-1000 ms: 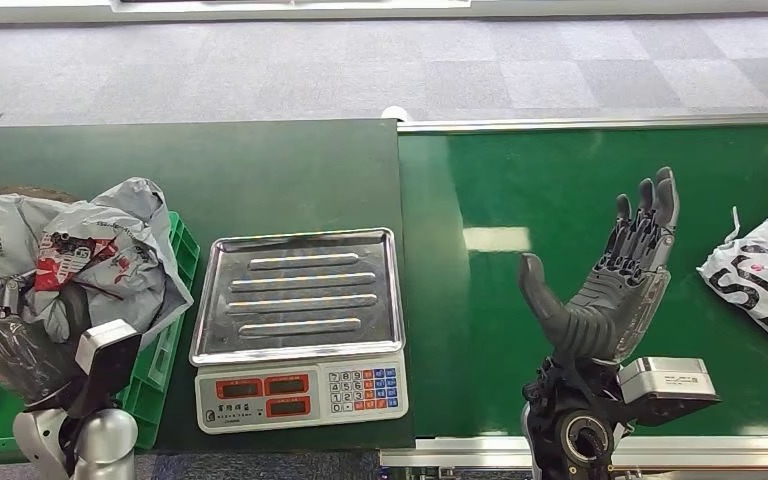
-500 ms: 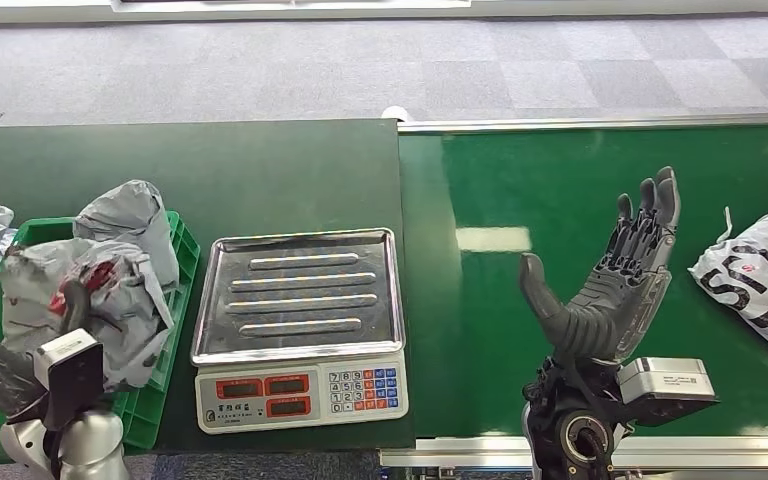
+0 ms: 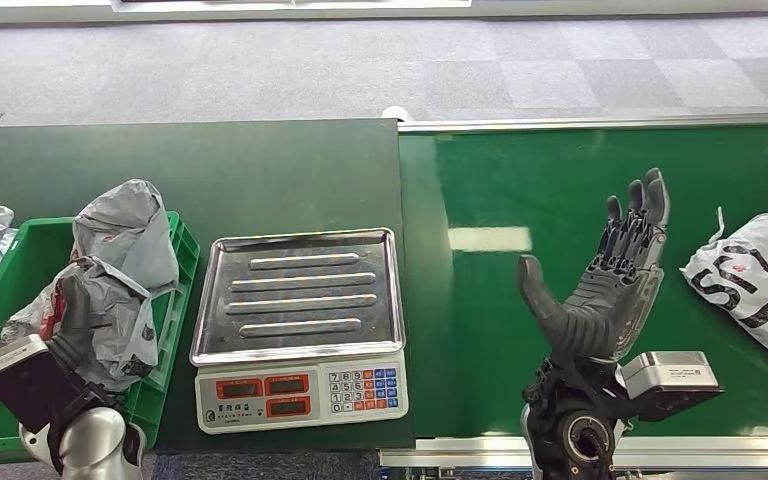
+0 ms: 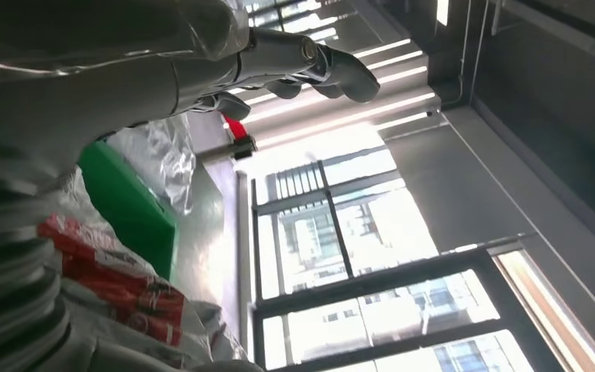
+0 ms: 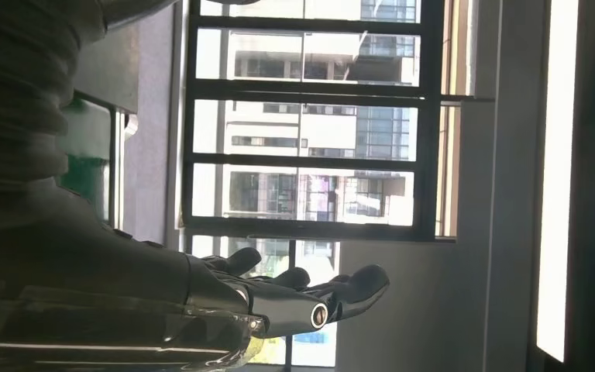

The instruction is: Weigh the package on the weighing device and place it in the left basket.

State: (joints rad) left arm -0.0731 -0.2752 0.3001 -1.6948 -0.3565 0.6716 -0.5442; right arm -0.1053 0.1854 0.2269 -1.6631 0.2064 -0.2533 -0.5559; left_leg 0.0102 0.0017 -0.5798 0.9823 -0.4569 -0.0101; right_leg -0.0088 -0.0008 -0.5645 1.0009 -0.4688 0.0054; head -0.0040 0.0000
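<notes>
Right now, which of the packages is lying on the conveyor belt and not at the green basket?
The white package with black lettering, lying alone on the belt beside the open right hand. The grey packages are in the green basket.

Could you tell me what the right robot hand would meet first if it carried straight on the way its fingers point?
Probably nothing: the right robot hand points up and away over bare conveyor belt; depth is unclear.

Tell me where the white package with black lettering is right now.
In the head view, the white package lies on the green conveyor belt at the far right edge, just right of the raised, open right hand, not touching it.
</notes>
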